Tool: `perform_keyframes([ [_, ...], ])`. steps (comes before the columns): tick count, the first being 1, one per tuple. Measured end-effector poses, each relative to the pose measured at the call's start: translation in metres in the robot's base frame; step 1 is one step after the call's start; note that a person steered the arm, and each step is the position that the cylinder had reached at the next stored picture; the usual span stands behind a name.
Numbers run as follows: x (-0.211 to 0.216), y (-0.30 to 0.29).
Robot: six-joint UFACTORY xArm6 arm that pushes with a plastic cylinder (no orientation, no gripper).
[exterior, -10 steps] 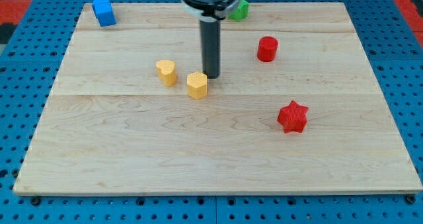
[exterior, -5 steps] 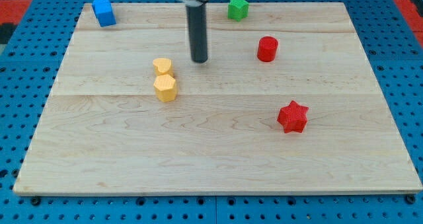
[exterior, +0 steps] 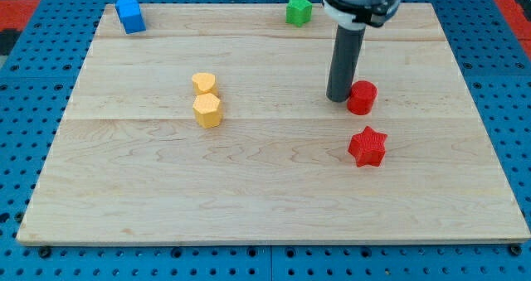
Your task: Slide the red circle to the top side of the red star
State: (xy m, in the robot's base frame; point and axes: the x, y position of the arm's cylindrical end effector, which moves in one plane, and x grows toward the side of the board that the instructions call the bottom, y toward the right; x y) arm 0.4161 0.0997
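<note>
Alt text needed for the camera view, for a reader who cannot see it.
My tip touches the red circle from the view's left; the red star lies just below. Two yellow blocks sit left, blue block and green block at the board's top.

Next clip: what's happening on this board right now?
A dark rod on the arm is pushing blocks across a wooden board. My tip sits against the left side of the red circle block, which lies just above the red star block with a small gap between them. The two yellow blocks, blue block and green block sit apart, untouched.
</note>
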Motion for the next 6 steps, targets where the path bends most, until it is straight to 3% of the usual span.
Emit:
perform_keyframes([
  [2,-0.065,0.02],
  [6,-0.029,-0.001],
])
